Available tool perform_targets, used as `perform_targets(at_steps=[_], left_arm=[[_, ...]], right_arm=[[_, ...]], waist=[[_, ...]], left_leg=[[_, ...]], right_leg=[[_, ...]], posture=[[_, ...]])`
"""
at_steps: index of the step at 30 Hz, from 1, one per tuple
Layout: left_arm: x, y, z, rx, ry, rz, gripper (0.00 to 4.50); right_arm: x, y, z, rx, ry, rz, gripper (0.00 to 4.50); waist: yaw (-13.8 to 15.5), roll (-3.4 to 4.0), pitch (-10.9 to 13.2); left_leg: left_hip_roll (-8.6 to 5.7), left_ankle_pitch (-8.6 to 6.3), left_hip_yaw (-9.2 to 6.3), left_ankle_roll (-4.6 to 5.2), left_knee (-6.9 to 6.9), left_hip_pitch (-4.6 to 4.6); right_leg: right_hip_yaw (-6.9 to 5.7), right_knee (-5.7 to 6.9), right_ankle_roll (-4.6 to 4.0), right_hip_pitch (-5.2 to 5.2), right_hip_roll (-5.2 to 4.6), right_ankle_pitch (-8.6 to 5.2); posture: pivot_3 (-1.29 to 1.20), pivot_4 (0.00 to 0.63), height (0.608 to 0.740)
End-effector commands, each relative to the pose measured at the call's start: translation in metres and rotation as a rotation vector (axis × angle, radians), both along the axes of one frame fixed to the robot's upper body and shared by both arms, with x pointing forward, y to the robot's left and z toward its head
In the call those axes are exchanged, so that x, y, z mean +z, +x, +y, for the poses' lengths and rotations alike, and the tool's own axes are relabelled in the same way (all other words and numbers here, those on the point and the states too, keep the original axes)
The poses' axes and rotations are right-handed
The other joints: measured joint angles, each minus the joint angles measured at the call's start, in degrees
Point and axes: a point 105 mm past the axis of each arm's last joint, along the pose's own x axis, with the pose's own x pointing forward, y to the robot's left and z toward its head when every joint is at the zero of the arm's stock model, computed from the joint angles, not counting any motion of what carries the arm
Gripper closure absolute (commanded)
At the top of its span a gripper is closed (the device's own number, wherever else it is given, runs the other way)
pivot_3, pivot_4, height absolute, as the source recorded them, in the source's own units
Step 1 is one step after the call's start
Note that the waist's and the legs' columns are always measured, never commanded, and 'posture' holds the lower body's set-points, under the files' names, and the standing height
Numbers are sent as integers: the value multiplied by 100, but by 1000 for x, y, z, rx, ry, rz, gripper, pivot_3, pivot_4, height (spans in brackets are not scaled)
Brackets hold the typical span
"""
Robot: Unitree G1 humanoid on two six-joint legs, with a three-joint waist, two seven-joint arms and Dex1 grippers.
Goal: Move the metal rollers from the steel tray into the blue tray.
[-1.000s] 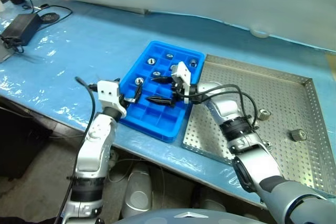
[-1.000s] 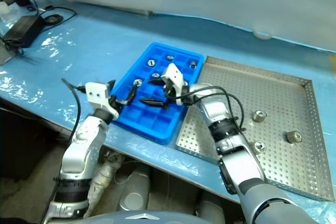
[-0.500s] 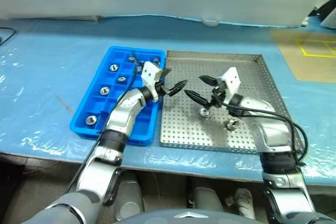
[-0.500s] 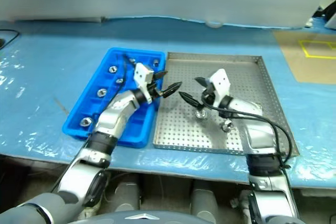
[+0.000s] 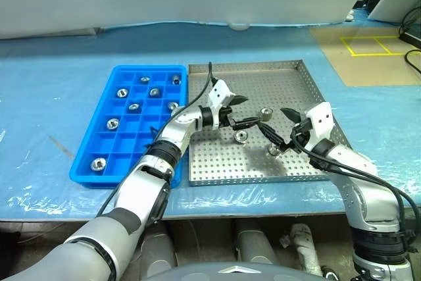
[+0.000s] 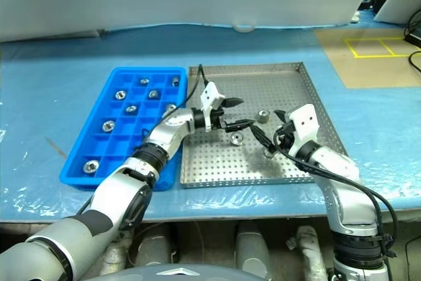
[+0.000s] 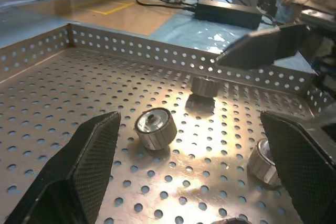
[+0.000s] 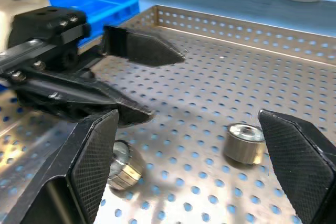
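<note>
Steel perforated tray [image 5: 289, 162] now sits under both empty, spread grippers [image 5: 245, 111] [image 5: 281, 127], holding four silver rollers [image 5: 241, 136]; blue gridded tray [image 5: 85, 162] holds more.

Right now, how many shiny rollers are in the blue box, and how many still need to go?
Eight rollers sit in the blue tray. Four metal rollers still lie on the steel tray. The left gripper and right gripper hover open over them, holding nothing.
</note>
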Motion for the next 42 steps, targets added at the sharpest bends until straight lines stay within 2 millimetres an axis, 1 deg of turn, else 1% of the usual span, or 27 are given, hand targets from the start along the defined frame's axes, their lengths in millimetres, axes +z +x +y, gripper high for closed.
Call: perform_targets(at_steps=[1, 7, 9, 11, 12, 14, 17, 23, 24, 29, 31, 33, 35, 37, 40, 42], left_arm=[[-9, -8, -8, -61, 70, -16, 13], [-42, -16, -7, -96, 248, -1, 13], [-59, -24, -2, -144, 332, 12, 13], [-67, -28, 0, -166, 358, 26, 13], [-69, -30, 0, -171, 359, 36, 184], [-72, -33, 1, -173, 359, 46, 614], [-76, -37, 2, -185, 358, 58, 1661], [-73, -39, 2, -203, 343, 81, 3798], [-73, -39, 3, -205, 343, 82, 4101], [-73, -37, 8, -185, 342, 101, 4101], [-65, -32, 9, -155, 291, 124, 4101], [-48, -22, 10, -102, 188, 169, 4101], [-34, -14, 14, -70, 111, 188, 3710], [-32, -8, 18, -28, 117, 168, 3277], [-33, 0, 23, 31, 154, 105, 2225], [-33, 2, 24, 45, 159, 98, 1531]], right_arm=[[25, 0, -5, -15, -2, -95, 0], [28, 5, -6, -11, -14, -105, 0], [28, 6, -5, -6, -17, -105, 0], [27, 7, -4, -2, -18, -104, 0], [27, 7, -4, 0, -17, -104, 0], [26, 8, -3, 1, -17, -103, 0], [24, 8, -2, 2, -15, -100, 0], [23, 9, -3, -3, -9, -98, 0], [23, 9, -4, -5, -11, -99, 0], [26, 10, -13, -26, -13, -105, 0], [26, 10, -17, -35, -13, -106, 0], [27, 10, -22, -48, -16, -108, 0], [28, 10, -27, -63, -22, -112, 0], [29, 10, -29, -69, -23, -114, 0], [31, 9, -32, -70, -24, -117, 0], [33, 9, -35, -73, -25, -121, 0]], waist=[[-4, 0, 0], [-4, 0, 0], [-4, 0, 0], [-3, 0, 0], [-3, 0, 0], [1, 0, 0], [4, 0, 0], [0, 0, 0], [0, 0, 0], [0, 0, 0], [0, 0, 0], [1, 0, 0], [3, 0, 0], [6, 0, 0], [-6, 7, -6], [-9, 7, -8]], left_leg=[[0, -2, 0, 3, 1, 0], [0, -10, 10, 15, 2, -2], [1, -10, 11, 16, 2, -1], [1, -10, 11, 16, 1, -1], [1, -11, 12, 16, 1, -2], [1, -11, 13, 18, 1, -1], [1, -13, 14, 20, 1, -4], [1, -13, 15, 20, 0, -3], [1, -13, 15, 20, 0, -3], [1, -13, 16, 19, -2, -4], [1, -13, 16, 19, -4, -4], [1, -13, 17, 19, -5, -4], [1, -14, 18, 20, -6, -5], [2, -13, 19, 19, -7, -4], [0, -15, 23, 21, -6, 3], [5, -15, 23, 20, -9, 13]], right_leg=[[0, 0, 0, 0, 0, 0], [3, -6, 0, 0, -2, 0], [3, -7, 0, 0, -2, 0], [3, -7, 0, -2, -1, 0], [3, -8, 0, -2, -2, 0], [4, -10, 0, -1, -2, 0], [4, -13, -1, -1, -3, 0], [4, -13, -1, -2, -3, 0], [4, -14, -1, -2, -3, 0], [5, -15, 0, -4, -3, -1], [5, -18, 0, -4, -3, -1], [5, -20, 0, -4, -3, -1], [5, -20, 0, -6, -3, -1], [5, -20, 0, -7, -3, -1], [10, -23, 0, -2, -3, -1], [8, -22, 4, 3, 0, -3]], posture=[[-519, 150, 740], [-510, 150, 740], [-502, 150, 740], [-494, 150, 740], [-494, 150, 740], [-494, 150, 740], [-488, 150, 740], [-481, 150, 740], [-478, 150, 740], [-471, 150, 740], [-471, 150, 740], [-471, 150, 740], [-459, 150, 740], [-454, 150, 740], [-453, 150, 740], [-449, 150, 740]])
